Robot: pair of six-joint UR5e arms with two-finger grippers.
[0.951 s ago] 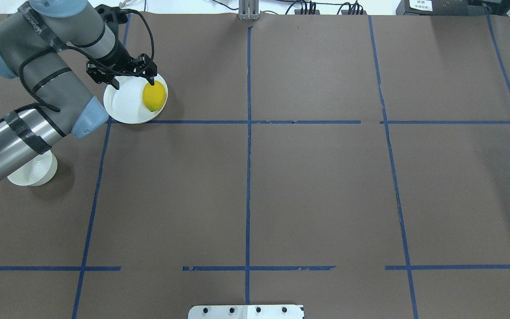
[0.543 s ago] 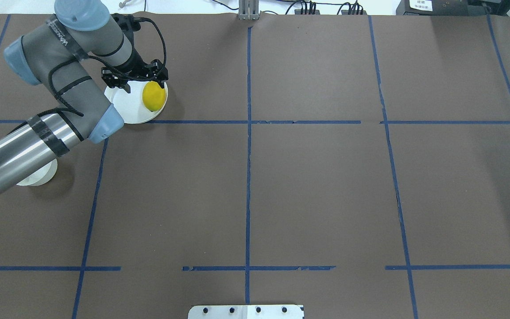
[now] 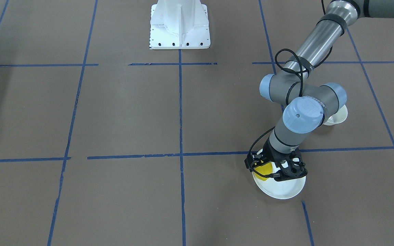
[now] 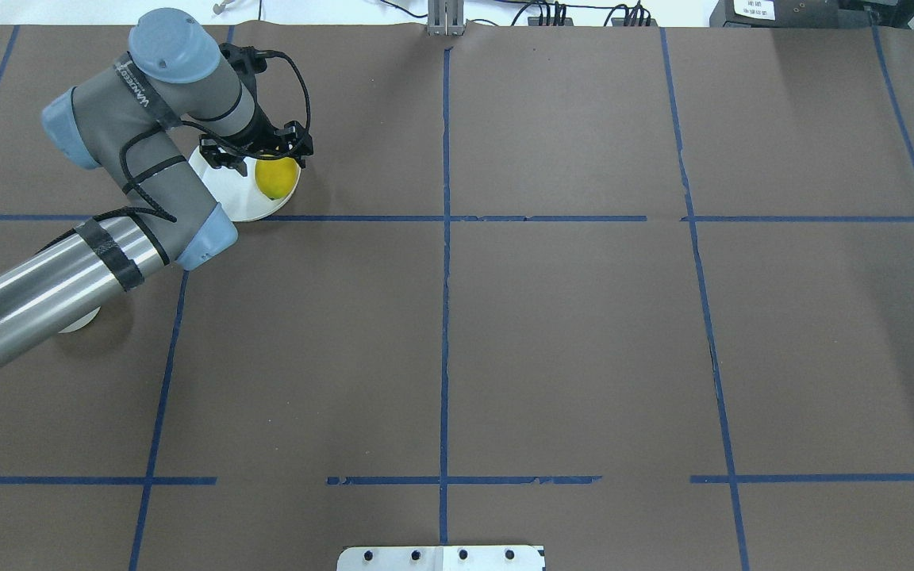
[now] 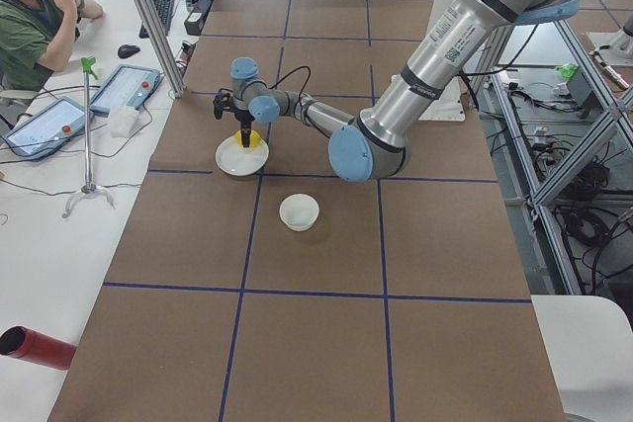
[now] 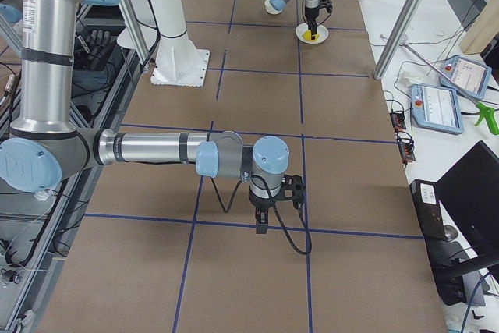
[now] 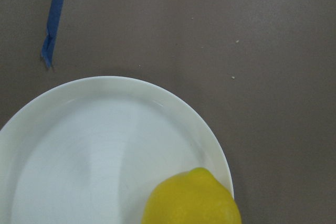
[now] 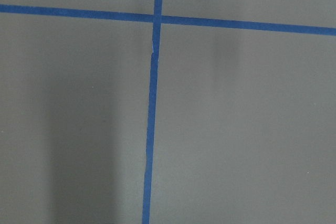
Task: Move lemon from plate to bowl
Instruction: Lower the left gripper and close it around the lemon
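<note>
The yellow lemon [image 4: 277, 181] lies on the right part of the white plate [image 4: 236, 198] at the far left of the table. My left gripper [image 4: 257, 161] is open and hangs over the lemon's far end, one finger on each side of it, not closed on it. The left wrist view shows the lemon [image 7: 191, 199] at the bottom and the plate [image 7: 100, 140], but no fingers. The bowl [image 5: 299, 211] stands empty nearer the robot, mostly hidden under my left arm in the overhead view [image 4: 76, 321]. My right gripper [image 6: 265, 220] shows only in the right side view, and I cannot tell whether it is open or closed.
The brown table cover has blue tape lines [image 4: 444, 238]. The white robot base [image 3: 180, 25] stands at the table's near middle. An operator [image 5: 35, 22] sits with tablets at a side desk. The right wrist view shows only cover and tape.
My left arm has come down, bringing the open gripper closer to the lemon. The arm now hides more of the bowl. The lemon has not moved.
</note>
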